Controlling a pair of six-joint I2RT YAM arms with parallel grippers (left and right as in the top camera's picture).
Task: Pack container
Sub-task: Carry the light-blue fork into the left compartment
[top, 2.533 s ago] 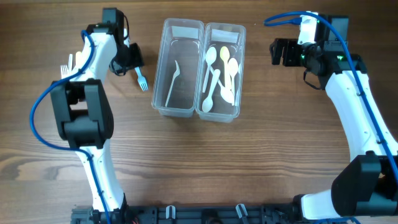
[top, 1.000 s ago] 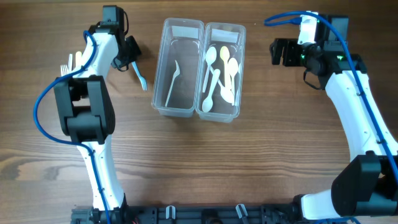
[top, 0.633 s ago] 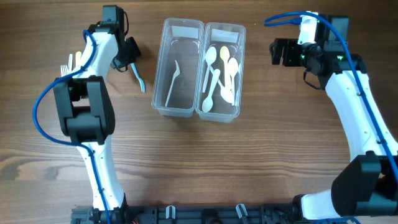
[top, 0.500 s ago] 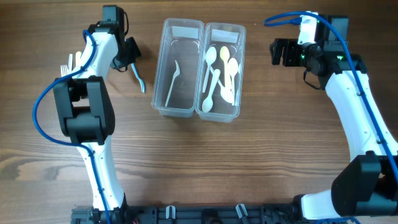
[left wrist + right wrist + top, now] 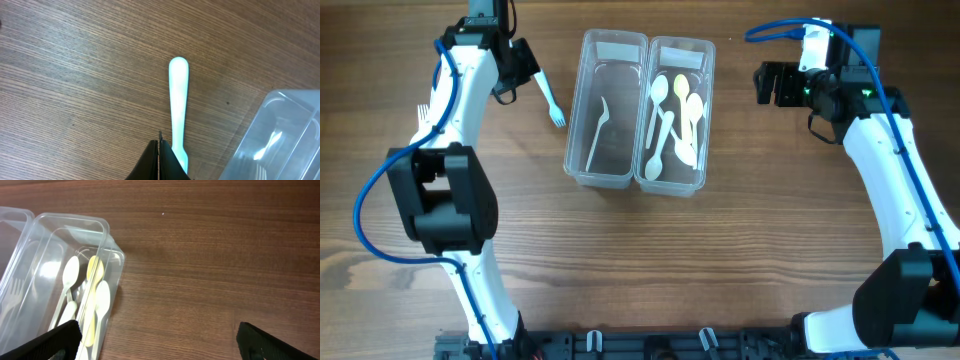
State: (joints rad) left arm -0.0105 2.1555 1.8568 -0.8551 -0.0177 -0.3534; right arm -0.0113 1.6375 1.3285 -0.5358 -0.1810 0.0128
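My left gripper (image 5: 528, 80) (image 5: 160, 146) is shut and empty above a light blue fork (image 5: 550, 100) (image 5: 178, 100) on the table, which sticks out past the fingertips towards the lower right, just left of the containers. Two clear plastic containers stand side by side. The left one (image 5: 582, 150) (image 5: 295, 107) holds a single white fork (image 5: 598, 128). The right one (image 5: 705, 120) (image 5: 106, 229) holds several white and yellow spoons (image 5: 675, 115) (image 5: 95, 295). My right gripper (image 5: 767, 84) (image 5: 157, 340) is open and holds nothing, hovering over bare wood to the right of the containers.
White forks (image 5: 424, 108) lie at the far left, partly hidden by my left arm. The wooden table (image 5: 650, 260) stretches in front of the containers. Blue cables run along both arms.
My left gripper has shut and moved up and slightly left, towards the far edge. The right arm has not moved.
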